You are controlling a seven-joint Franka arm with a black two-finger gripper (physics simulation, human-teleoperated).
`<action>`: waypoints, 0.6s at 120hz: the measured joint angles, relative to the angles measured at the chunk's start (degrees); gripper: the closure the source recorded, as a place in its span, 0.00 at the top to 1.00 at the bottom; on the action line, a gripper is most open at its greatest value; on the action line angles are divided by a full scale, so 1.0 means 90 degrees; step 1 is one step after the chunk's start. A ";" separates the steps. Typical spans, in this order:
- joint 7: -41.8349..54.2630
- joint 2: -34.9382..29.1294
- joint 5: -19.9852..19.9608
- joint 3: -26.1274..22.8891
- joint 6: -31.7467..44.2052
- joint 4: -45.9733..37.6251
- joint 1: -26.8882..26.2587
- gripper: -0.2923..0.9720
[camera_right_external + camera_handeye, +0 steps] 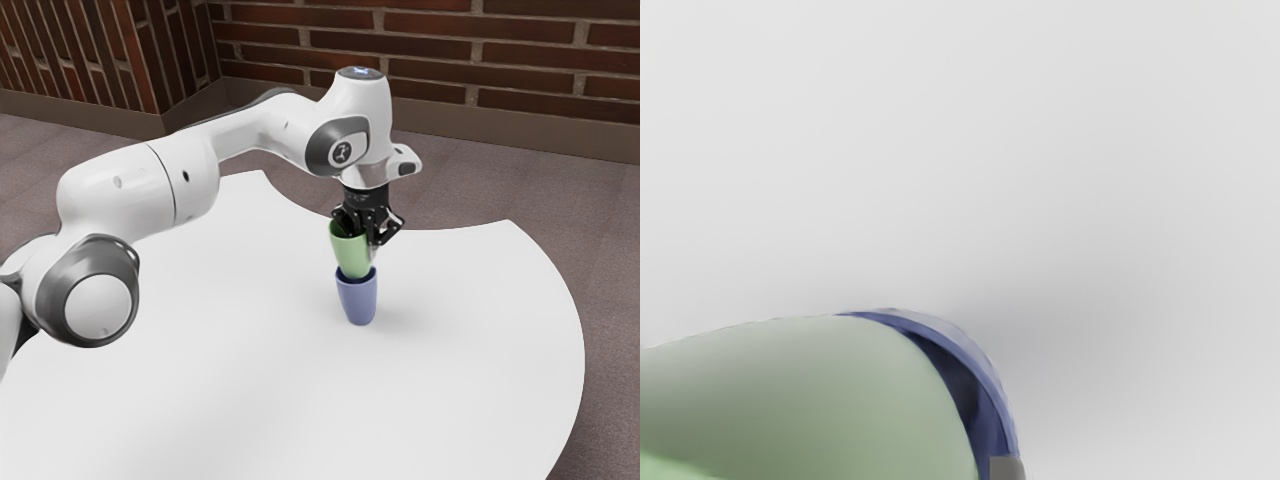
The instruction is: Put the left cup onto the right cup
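A green cup (352, 255) stands slightly tilted with its lower end inside the blue cup (357, 300), near the middle of the white table (230, 400). My gripper (365, 232) comes down from above and is shut on the green cup's rim, one finger inside the cup and one outside. In the wrist view the green cup (790, 400) is a large blurred shape just under my hand, with the blue cup's rim (985, 385) curving around its side.
The white table (1040, 150) has a curved edge toward the exterior view's right. A brick wall (450, 50) runs behind it, with brown floor (600, 220) around. My arm reaches in from the exterior view's left.
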 joint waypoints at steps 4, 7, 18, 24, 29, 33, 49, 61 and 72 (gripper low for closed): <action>0.0001 -0.0001 -0.0001 0.0003 0.0002 0.0000 0.0000 0.14; 0.0001 -0.0003 -0.0002 0.0001 0.0003 0.0000 0.0000 0.14; -0.0001 -0.0006 -0.0005 -0.0020 0.0005 0.0000 0.0000 0.14; -0.0005 -0.0006 -0.0008 -0.0030 0.0006 0.0000 0.0001 0.14; -0.0008 -0.0006 -0.0010 -0.0038 0.0006 0.0000 0.0001 0.14; -0.0011 -0.0007 -0.0010 -0.0042 0.0006 0.0000 0.0001 0.14; -0.0022 -0.0018 -0.0013 -0.0054 -0.0001 -0.0001 -0.0009 0.15; -0.0035 -0.0040 -0.0013 -0.0055 -0.0017 -0.0001 -0.0014 0.15; -0.0050 -0.0069 -0.0019 -0.0034 -0.0037 -0.0001 -0.0056 0.15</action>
